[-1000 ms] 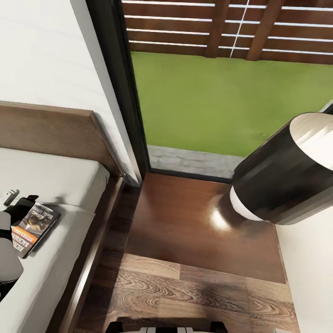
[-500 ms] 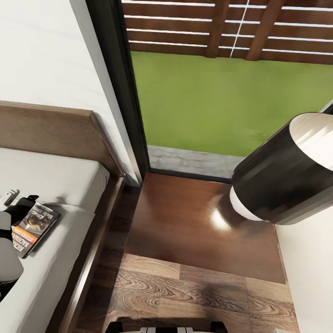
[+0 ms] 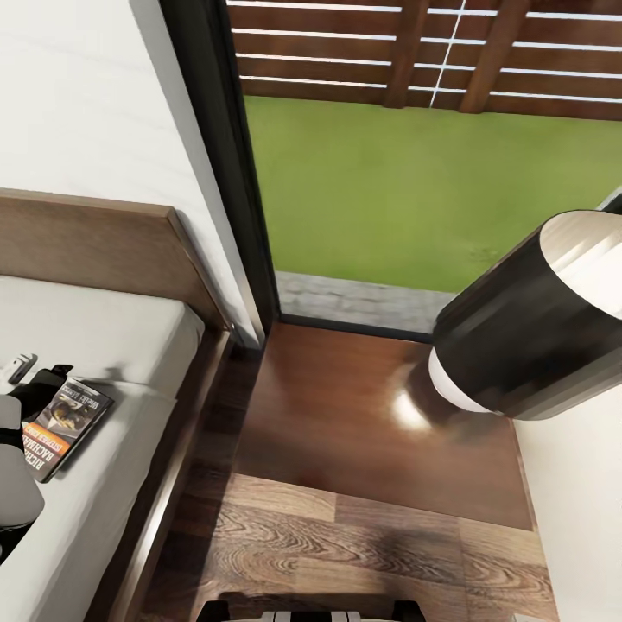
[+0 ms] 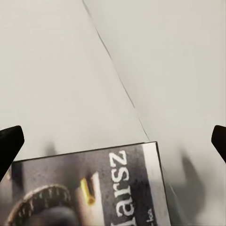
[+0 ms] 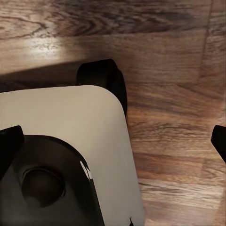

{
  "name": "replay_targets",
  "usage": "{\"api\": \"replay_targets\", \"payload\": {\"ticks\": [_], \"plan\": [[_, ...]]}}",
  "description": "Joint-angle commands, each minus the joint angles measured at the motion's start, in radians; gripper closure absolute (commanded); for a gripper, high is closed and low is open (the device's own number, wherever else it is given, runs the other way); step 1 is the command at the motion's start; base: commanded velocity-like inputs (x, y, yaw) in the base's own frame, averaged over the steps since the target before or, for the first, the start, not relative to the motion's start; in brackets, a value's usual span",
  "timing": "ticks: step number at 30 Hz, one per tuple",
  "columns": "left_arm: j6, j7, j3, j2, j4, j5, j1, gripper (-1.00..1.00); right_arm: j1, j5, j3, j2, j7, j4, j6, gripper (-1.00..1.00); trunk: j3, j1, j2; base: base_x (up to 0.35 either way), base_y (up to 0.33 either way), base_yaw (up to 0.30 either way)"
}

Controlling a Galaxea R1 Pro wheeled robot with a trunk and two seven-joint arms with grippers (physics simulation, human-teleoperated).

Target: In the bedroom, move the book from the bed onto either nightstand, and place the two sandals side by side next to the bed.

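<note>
Standing by the bed (image 3: 104, 345), I am watching the left hand (image 4: 113, 141) hovering over the book (image 3: 62, 425), which is lying flat on the pale grey mattress near the bed's edge, below the headboard. From the left wrist view its two dark fingertips (image 4: 9, 146) are sitting wide apart, one to each side, with a corner of the cover (image 4: 89, 188) between them, so the hand is open and gripping nothing. To my mind, doing this well is meaning coming down squarely, straddling the thin edge, and closing without pressing the book into the soft mattress. The glossy nightstand (image 3: 371, 423) is waiting just beside the bed, under the window (image 3: 415, 155). The right hand's (image 5: 113, 139) fingertips are also spread, pointing at the plank floor (image 5: 179, 141) over the robot's base (image 5: 70, 155). The cover is reading "RICHARD BACHMAN", with an orange strip; up close I am making out "arsz"
</note>
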Motion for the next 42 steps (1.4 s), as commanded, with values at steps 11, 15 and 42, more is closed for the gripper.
{"api": "replay_targets", "payload": {"ticks": [11,15,42], "plan": [[0.007,-0.003,0.005,-0.001,-0.001,0.005,-0.001,-1.00,-0.001,-0.007,-0.002,0.000,0.005,0.002,0.000,-1.00,-0.001,0.000,0.000,0.000,-0.034,0.000],[0.007,-0.003,0.005,-0.001,-0.001,0.005,-0.001,-1.00,-0.001,-0.007,-0.002,0.000,0.005,0.002,0.000,-1.00,-0.001,0.000,0.000,0.000,-0.001,0.000],[0.007,-0.003,0.005,-0.001,0.001,0.005,-0.001,-1.00,-0.001,-0.009,-0.002,0.000,0.005,0.002,0.000,-1.00,-0.001,0.000,0.000,0.000,-0.047,0.000]]}}
